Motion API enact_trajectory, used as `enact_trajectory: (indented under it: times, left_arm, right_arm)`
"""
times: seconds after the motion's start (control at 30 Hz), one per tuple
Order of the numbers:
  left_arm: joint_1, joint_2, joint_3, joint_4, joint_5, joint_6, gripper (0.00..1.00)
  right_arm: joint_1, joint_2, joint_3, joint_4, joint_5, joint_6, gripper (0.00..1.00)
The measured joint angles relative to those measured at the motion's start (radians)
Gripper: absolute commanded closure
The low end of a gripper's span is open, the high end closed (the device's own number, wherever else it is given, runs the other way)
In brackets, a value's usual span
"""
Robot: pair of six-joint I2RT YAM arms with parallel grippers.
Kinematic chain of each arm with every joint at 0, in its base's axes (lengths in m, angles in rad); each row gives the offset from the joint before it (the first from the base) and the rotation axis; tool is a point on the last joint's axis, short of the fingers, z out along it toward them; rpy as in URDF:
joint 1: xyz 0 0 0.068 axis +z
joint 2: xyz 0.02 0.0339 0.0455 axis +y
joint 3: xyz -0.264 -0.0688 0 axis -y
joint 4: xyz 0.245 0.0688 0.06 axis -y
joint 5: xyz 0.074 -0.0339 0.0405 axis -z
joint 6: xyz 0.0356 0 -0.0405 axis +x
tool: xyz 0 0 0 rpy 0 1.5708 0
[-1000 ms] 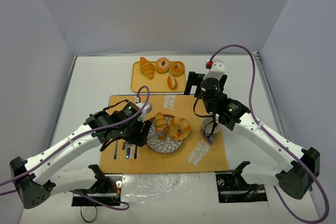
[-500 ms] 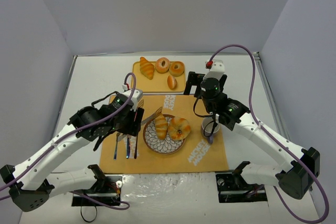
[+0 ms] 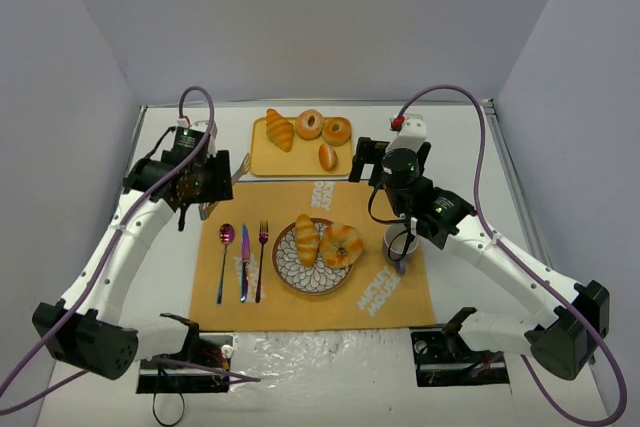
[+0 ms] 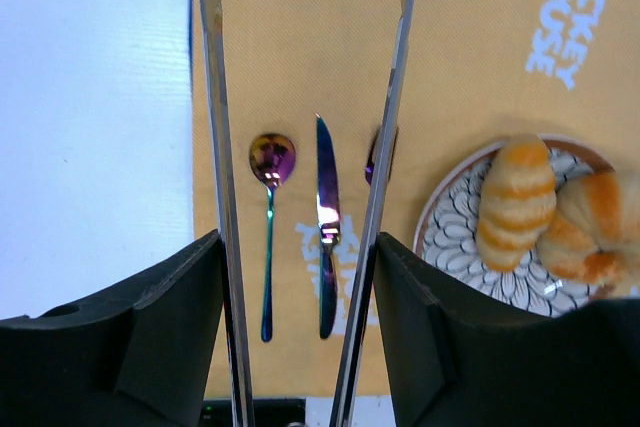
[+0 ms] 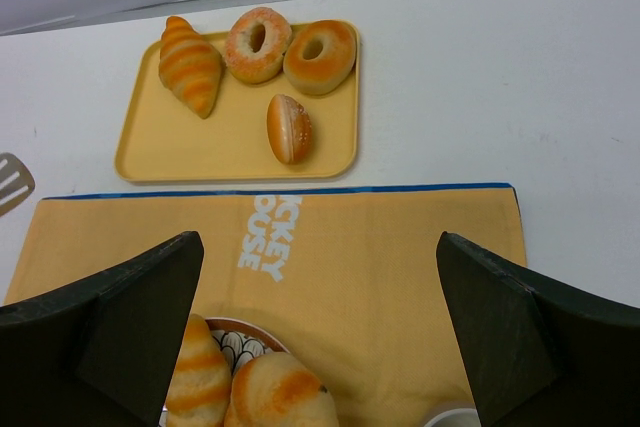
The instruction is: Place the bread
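Note:
The bread lies on a patterned plate in the middle of the orange placemat: an elongated ridged roll and, touching its right side, a round knotted bun. The left wrist view shows the roll and the bun at the right. My left gripper hovers at the mat's far left corner, well clear of the plate. It is shut on metal tongs, whose arms are spread with nothing between them. My right gripper is open and empty above the mat's far edge, behind the plate.
A yellow tray at the back holds a croissant, two ring doughnuts and a small oval roll. A spoon, knife and fork lie left of the plate. A cup stands to its right.
My left arm has drawn back from the plate to the far left, taking the empty tongs with it. The roll and bun stay on the plate. The right arm has not moved.

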State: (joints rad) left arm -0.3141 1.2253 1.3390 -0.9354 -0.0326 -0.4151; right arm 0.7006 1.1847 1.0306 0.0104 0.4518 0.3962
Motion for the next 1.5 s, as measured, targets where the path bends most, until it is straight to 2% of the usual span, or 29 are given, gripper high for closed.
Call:
enact_trajectory:
  times: [0.4,0.57,0.93,1.1,1.33,1.5]
  left_arm:
    - [0.299,0.333,0.135,0.165,0.035,-0.033,0.47]
    - [0.379,0.475,0.209,0.208,0.021,-0.070,0.47]
    - [0.410,0.802,0.484,0.240,0.023,-0.076,0.47]
    - [0.424,0.930,0.564,0.220,0.029,-0.075,0.47]
    - [0.445,1.020,0.606,0.187,0.033,-0.071,0.44]
    - [0.460,1.059,0.639,0.178,0.033,-0.068,0.38]
  right_arm:
    - [0.000,0.001,0.000,0.005,-0.025,0.000,0.00]
    - [0.000,0.010,0.000,0.008,-0.034,-0.002,0.00]
    - [0.000,0.013,0.000,0.009,-0.041,-0.001,0.00]
    - [0.000,0.013,0.000,0.009,-0.041,-0.001,0.00]
    - [0.000,0.013,0.000,0.009,-0.041,-0.001,0.00]
    - [0.000,0.013,-0.001,0.009,-0.041,0.000,0.00]
